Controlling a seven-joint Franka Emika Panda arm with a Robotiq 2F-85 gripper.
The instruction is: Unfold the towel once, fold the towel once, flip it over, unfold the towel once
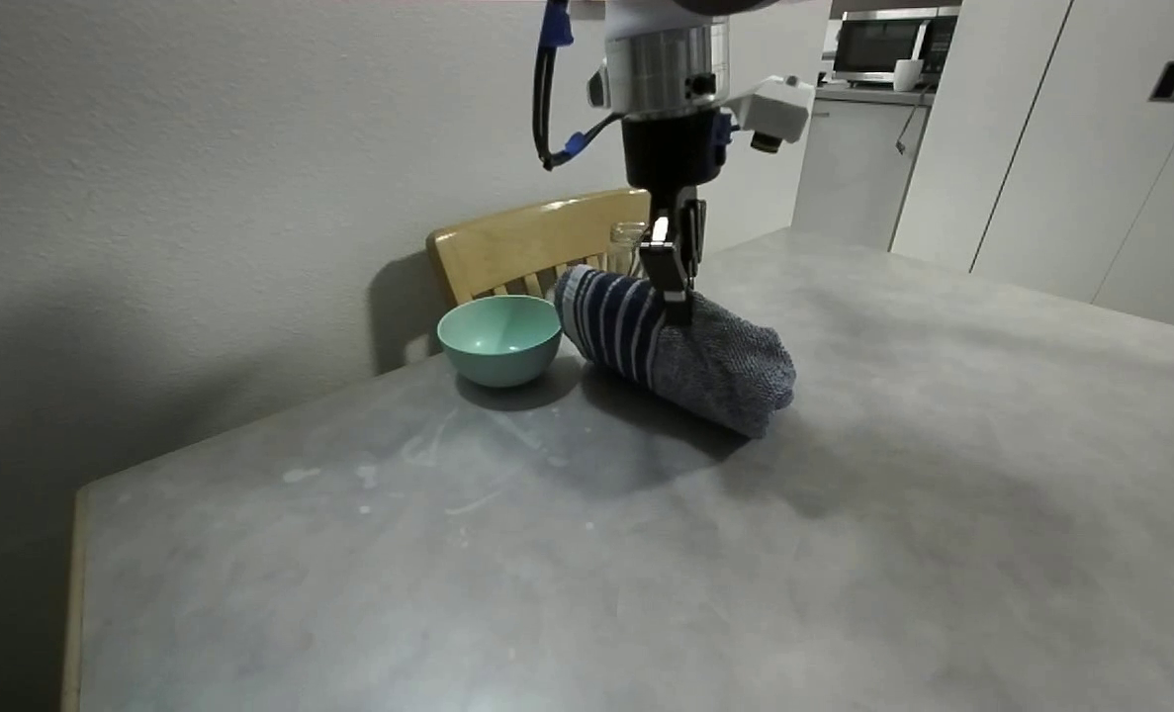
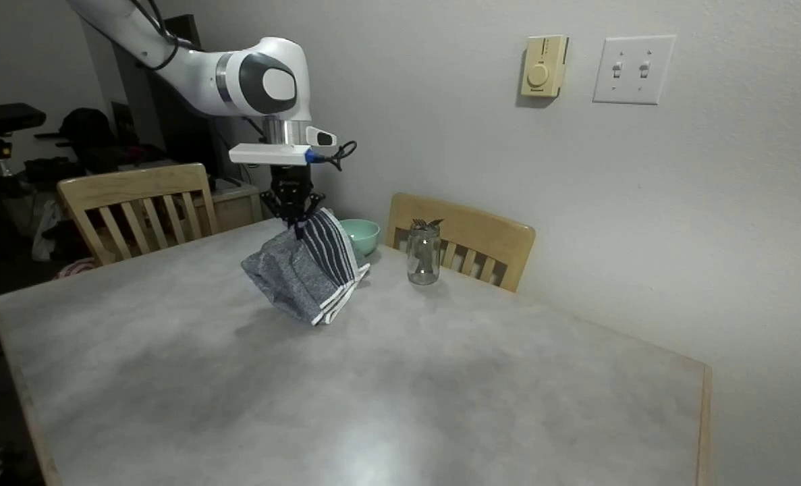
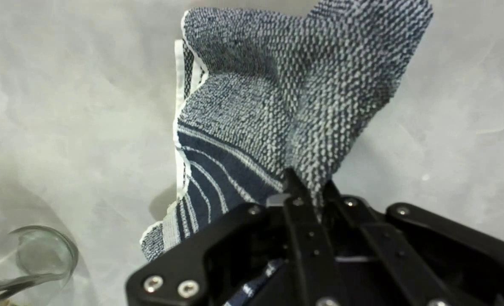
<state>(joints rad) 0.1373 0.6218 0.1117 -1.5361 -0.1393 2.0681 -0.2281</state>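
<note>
L to R in an exterior view: black end effector (image 2: 298, 233) clamped on the pale-striped blue-grey terry towel (image 2: 295, 277), pinched up over mottled grey tabletop (image 2: 306, 378); just beside, there's the round teal bowl (image 2: 365, 237), then clear glass jar (image 2: 424, 260) w/ utensils (image 2: 420, 224).

Arm (image 2: 238, 84): cut off by top edge in both exterior views. Towel (image 3: 273, 93): cut off by top edge in wrist view; layers pinched by gripper (image 3: 313, 185) cannot be counted. Bowl (image 2: 365, 235): partly covered by towel in exterior view. Jar (image 1: 624, 245): lower part hidden behind towel in exterior view. Utensils (image 2: 430, 224): fork tines can be distinguished in an exterior view.
</note>
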